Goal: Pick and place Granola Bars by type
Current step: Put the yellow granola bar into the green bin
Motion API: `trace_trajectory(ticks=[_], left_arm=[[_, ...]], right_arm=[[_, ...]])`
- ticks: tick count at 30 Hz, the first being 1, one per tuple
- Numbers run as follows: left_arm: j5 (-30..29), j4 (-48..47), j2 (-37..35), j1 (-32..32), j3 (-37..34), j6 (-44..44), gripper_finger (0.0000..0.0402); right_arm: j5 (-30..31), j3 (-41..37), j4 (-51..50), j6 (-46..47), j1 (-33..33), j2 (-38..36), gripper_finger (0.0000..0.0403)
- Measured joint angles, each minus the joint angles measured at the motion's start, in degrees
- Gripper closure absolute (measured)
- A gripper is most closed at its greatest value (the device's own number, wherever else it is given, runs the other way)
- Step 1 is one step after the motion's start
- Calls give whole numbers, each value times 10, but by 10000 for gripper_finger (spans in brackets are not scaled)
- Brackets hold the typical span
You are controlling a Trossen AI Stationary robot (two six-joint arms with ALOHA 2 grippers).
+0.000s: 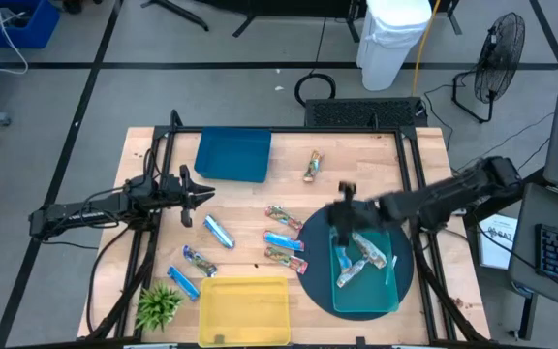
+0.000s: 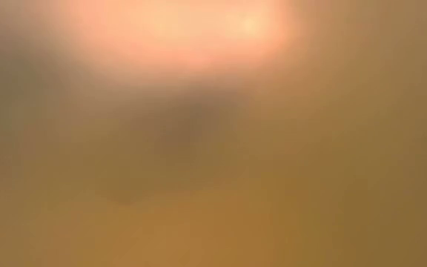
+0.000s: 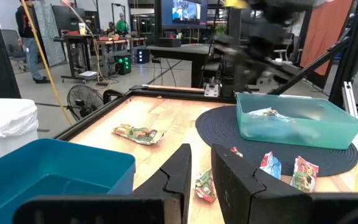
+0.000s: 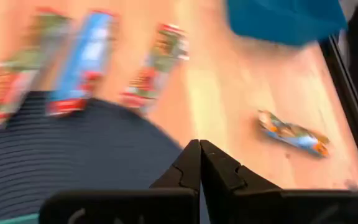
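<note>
- Three bars already lie in the teal tray (image 1: 387, 291) on the round dark mat (image 1: 310, 231), just below the right pincer (image 1: 345, 221), whose fingers are pressed together with nothing between them.
- Three more Granola Bars (image 1: 284, 238) lie in a stack of rows just to that pincer's left, at the mat's edge; one blue-silver sits between two multicoloured ones, so a shut pincer dropping here could shove them together or grab the wrong type.
- One lone bar (image 1: 312, 166) rests well above the right pincer, near the dark blue tray (image 1: 232, 155); a sweeping arm could knock it further off.
- The left pincer (image 1: 200, 192) hangs with a narrow gap, holding nothing as far as I can see. A blue-silver bar (image 1: 219, 231) lies just below it, two more farther down by the yellow tray (image 1: 244, 310); those crinkly wrappers may slip from a narrow pinch.
- Both arms reaching for the middle rows could collide.
</note>
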Motion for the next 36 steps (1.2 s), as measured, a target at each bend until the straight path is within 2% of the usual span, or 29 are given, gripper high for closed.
trace_trajectory(ticks=[7, 11, 15, 20, 22, 25, 26, 29, 36], left_arm=[[0, 0, 0, 0, 0, 0, 332], [0, 0, 0, 0, 0, 0, 332], [0, 0, 0, 0, 0, 0, 332], [0, 0, 0, 0, 0, 0, 332], [0, 0, 0, 0, 0, 0, 332], [0, 0, 0, 0, 0, 0, 332], [0, 0, 0, 0, 0, 0, 332], [0, 0, 0, 0, 0, 0, 332], [0, 0, 0, 0, 0, 0, 332]], right_arm=[[-188, 0, 69, -93, -242, -6, 403], [-202, 0, 103, -151, -317, 11, 400], [-205, 0, 123, -191, -322, 34, 363], [-194, 0, 177, -197, -287, 72, 260], [-162, 0, 205, -191, -270, 97, 218], [-76, 0, 217, -187, -256, 136, 174], [-58, 0, 221, -182, -254, 150, 166], [-53, 0, 222, -152, -256, 184, 158], [-54, 0, 228, -138, -271, 239, 171]])
